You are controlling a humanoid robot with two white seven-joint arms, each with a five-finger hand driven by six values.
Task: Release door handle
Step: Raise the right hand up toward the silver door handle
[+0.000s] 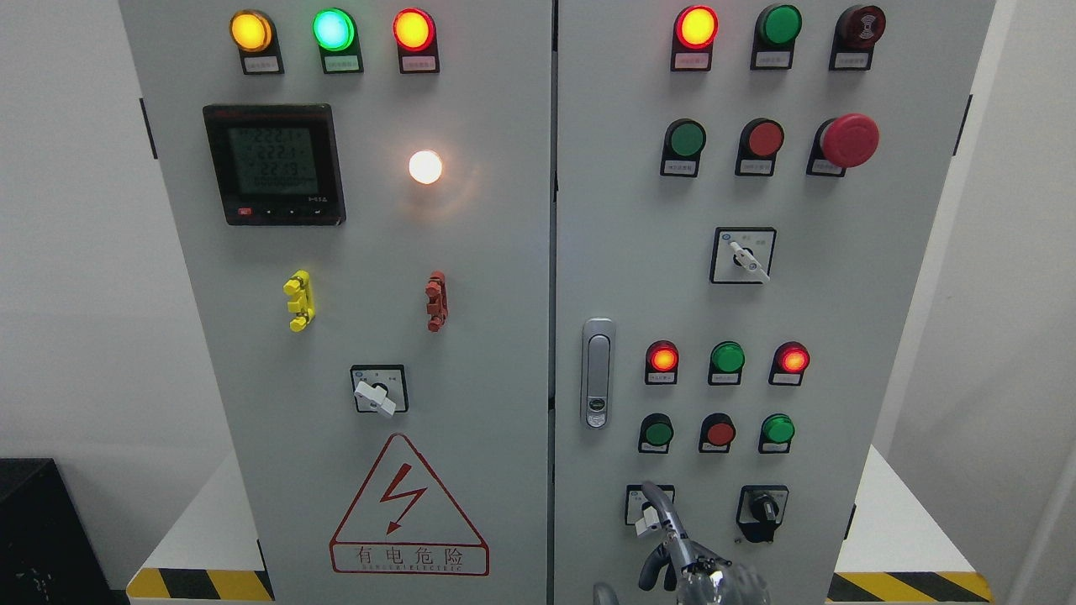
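Door handle (597,372) sits flush on right cabinet door (756,294), closed. Right hand (685,559) well below it at bottom edge, fingers loosely curled, grasping nothing, 1 extended upward. Best to move up to handle's lower end, clear of selector switch (649,508)

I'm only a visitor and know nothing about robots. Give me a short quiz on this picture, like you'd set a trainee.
1. True or false: the right hand is gripping the door handle.
2. What colour is the big mushroom button at the upper right of the cabinet? A green, B red, C yellow.
3. Fill in: the warning triangle with the lightning bolt is on the ___ door.

Key:
1. False. The hand sits at the bottom edge, below and to the right of the handle, apart from it.
2. B.
3. Left.
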